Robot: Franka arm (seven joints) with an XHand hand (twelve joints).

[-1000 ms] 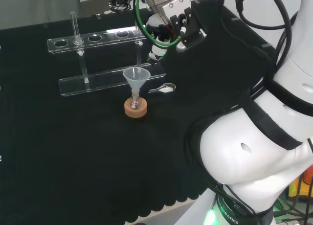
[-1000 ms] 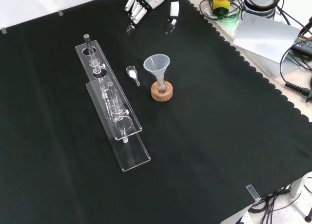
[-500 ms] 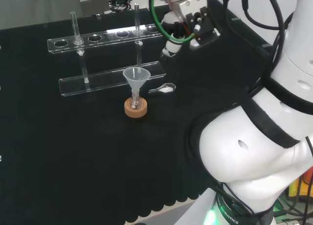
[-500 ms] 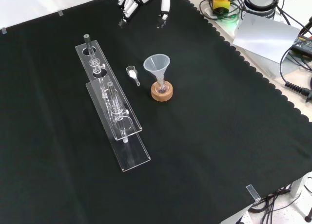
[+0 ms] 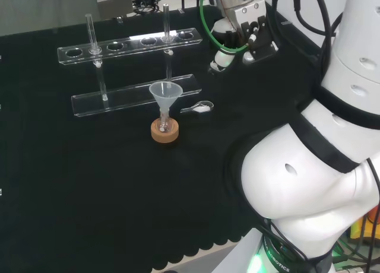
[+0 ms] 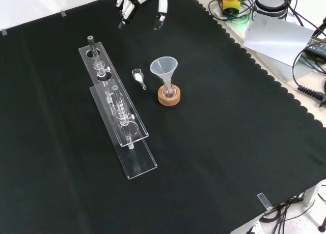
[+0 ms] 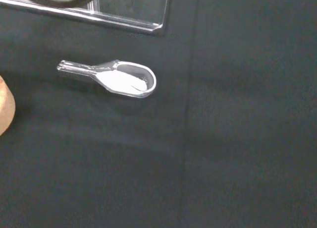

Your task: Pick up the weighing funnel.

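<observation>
Lying on the counter [image 6: 229,142], the weighing funnel [image 6: 138,77] sits between rack [image 6: 119,117] and funnel [image 6: 164,67]. The robot hand [image 6: 127,2] hovers well apart, fingers [image 6: 124,10] extended, empty.

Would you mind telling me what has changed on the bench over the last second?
The hand has drifted up and to the left in the front view, toward the view's top edge, open and holding nothing. The weighing funnel lies where it was on the cloth, between the test tube rack and the funnel in its flask; neither of those has moved.
</observation>
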